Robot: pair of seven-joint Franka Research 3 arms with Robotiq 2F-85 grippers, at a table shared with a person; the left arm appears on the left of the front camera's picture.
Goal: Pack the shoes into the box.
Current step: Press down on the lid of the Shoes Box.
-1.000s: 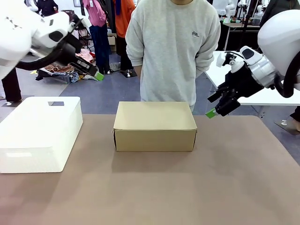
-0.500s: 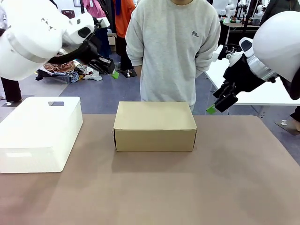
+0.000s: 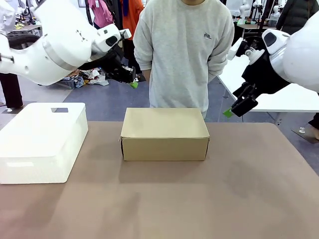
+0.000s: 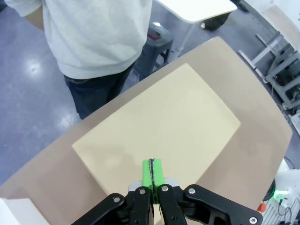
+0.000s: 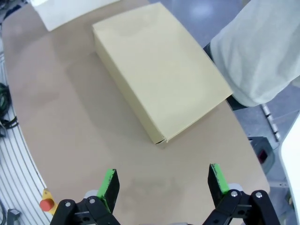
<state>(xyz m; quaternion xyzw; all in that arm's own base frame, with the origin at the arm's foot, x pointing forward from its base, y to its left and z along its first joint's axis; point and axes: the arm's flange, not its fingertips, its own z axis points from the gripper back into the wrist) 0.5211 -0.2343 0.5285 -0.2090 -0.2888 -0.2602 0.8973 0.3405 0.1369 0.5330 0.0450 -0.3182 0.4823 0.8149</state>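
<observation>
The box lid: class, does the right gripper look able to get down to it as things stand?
Probably yes. The right gripper hangs open above the table beside the closed box, nothing lies on the lid, and the person stands behind the box with no hands over it.

Both arms raised, left gripper (image 4: 152,174) pinched closed, right gripper (image 5: 163,184) (seemingly empty) spread wide
</observation>
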